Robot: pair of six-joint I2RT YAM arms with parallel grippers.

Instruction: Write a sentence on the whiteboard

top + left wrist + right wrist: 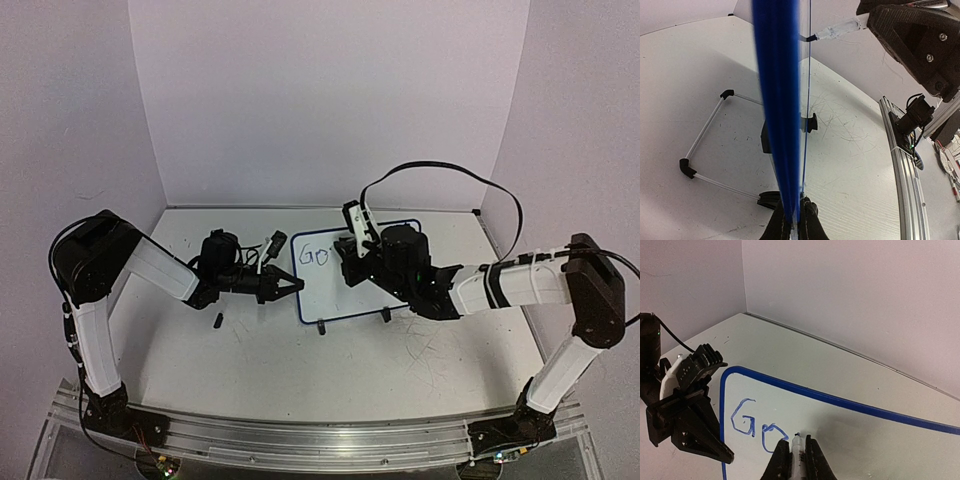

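The whiteboard (335,295), blue-framed, stands tilted at mid table on two black feet. The sentence (315,257) on it reads "Go" in blue at the top left. My left gripper (292,287) is shut on the board's left edge. In the left wrist view that blue edge (777,100) runs up from between the fingertips of the left gripper (796,215). My right gripper (798,446) is shut on a marker (798,449). Its tip touches the whiteboard (855,440) just right of the sentence (752,422). The marker (355,222) points forward from the right gripper (352,250).
A small black cap (216,321) lies on the table in front of the left arm. Behind the board is its wire stand (705,135). An aluminium rail (320,435) runs along the near edge. A black cable (440,170) loops above the right arm. Walls close the back and sides.
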